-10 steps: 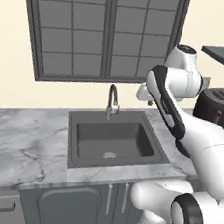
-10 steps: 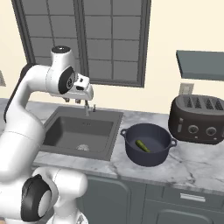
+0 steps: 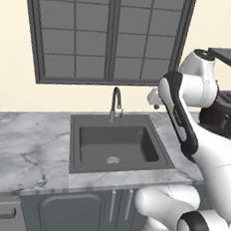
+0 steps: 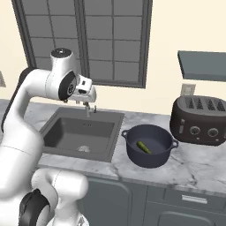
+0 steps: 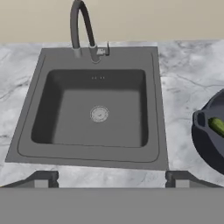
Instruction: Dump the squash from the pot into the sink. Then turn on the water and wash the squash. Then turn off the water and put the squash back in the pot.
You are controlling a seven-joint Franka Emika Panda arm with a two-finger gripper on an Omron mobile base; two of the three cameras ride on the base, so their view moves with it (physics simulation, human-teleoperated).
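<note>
Right base view puts your claw [image 4: 89,107], spread and empty, above the sink [image 4: 57,131], so a careless reach could knock the pot [image 4: 149,145] and spill the squash [image 4: 143,147] onto the counter [image 4: 194,165].

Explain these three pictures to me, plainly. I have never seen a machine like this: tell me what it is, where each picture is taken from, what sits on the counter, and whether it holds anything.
It is a white robot arm with dark joints, in a computer-rendered kitchen. Two cameras ride behind it, one to its left, one to its right; the third sits on its hand and looks down past the pincer, whose two dark tips stand wide apart with nothing between them.

Set into the grey marble counter is the dark grey rectangular sink with a round silver drain and a curved metal faucet. No water runs. Beside the sink stands the round dark navy-blue pot, and the small slim green squash lies inside it. Further along is a black toaster. The arm hangs above the sink, holding nothing.
</note>
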